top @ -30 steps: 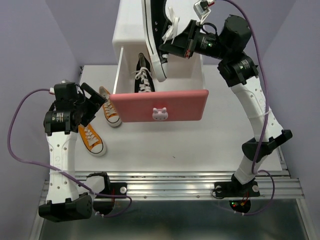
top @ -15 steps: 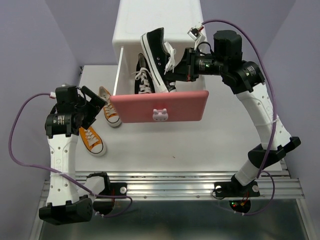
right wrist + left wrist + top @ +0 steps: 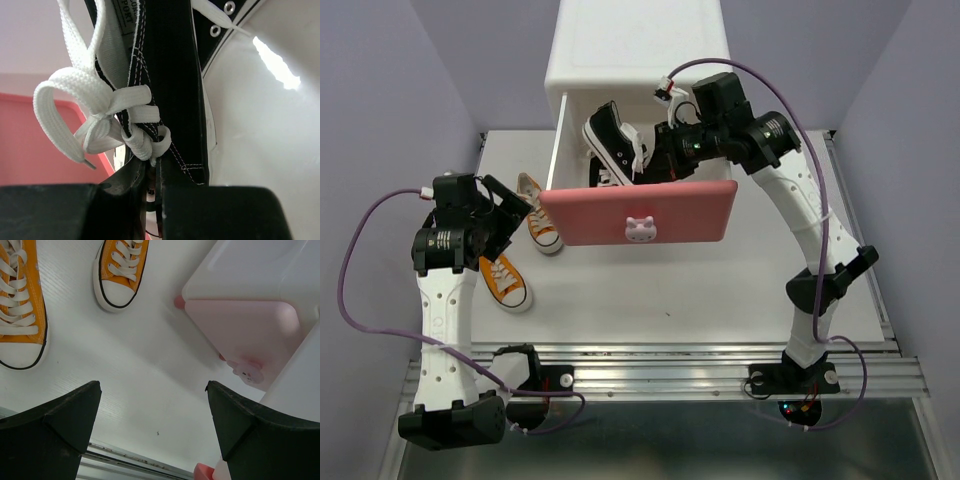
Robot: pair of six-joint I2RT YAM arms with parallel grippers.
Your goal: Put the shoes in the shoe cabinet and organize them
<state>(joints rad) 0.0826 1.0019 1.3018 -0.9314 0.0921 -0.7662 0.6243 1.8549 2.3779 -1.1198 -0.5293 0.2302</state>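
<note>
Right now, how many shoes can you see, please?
4. A near orange shoe and a far orange shoe lie on the table left of the cabinet. The right gripper holds a black shoe over the open drawer; a second black shoe lies inside, mostly hidden.

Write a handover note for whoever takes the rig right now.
Claws: the left claw is open and empty, hovering over the table near the orange sneakers. The right claw is shut on the held black sneaker, tilted over the open upper drawer of the shoe cabinet.
Things: the second black sneaker lies in that drawer. Both orange ones sit on the table left of the cabinet.
Done: drawer open, one black sneaker in.
Left: set the held one beside its mate, store the orange pair, close up.
</note>
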